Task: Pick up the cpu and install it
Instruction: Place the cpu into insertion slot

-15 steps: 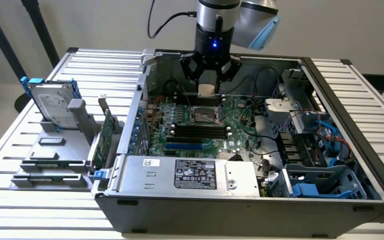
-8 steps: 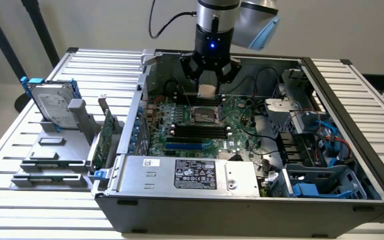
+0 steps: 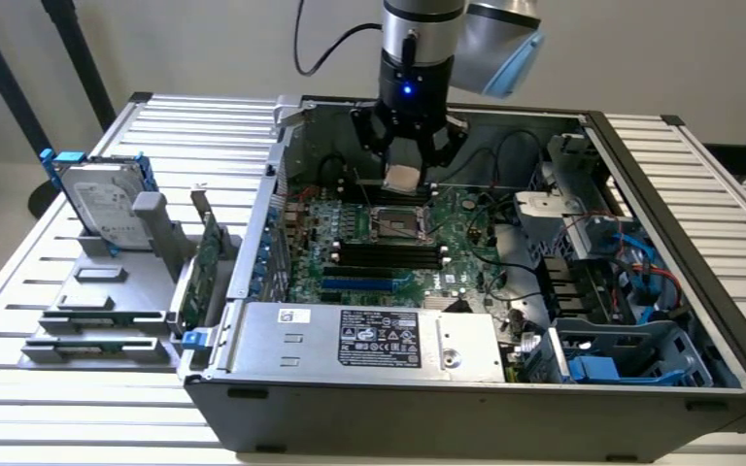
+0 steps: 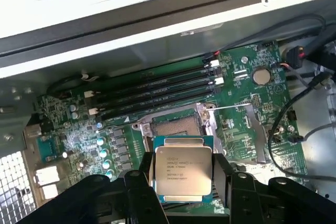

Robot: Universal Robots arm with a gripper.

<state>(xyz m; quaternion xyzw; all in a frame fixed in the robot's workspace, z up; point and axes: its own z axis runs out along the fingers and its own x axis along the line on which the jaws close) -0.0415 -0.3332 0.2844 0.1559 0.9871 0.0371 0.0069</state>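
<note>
My gripper (image 3: 403, 167) hangs inside the open computer case, above the motherboard (image 3: 392, 243). Its black fingers (image 4: 142, 177) are shut on the cpu (image 4: 182, 167), a small square chip with a dull silver top and printed lettering; in the exterior view the cpu (image 3: 402, 177) shows as a pale square between the fingers. Just beyond and below the held chip lies the open cpu socket (image 4: 176, 125), a dark square in a metal frame, which also shows in the exterior view (image 3: 400, 225).
Black memory slots (image 4: 157, 90) run beside the socket. A silver power supply (image 3: 373, 338) fills the case's front. Cables and blue drive bays (image 3: 606, 282) crowd the exterior view's right. Outside the case, a hard drive (image 3: 104, 204) and green card (image 3: 198, 282) stand in a grey rack.
</note>
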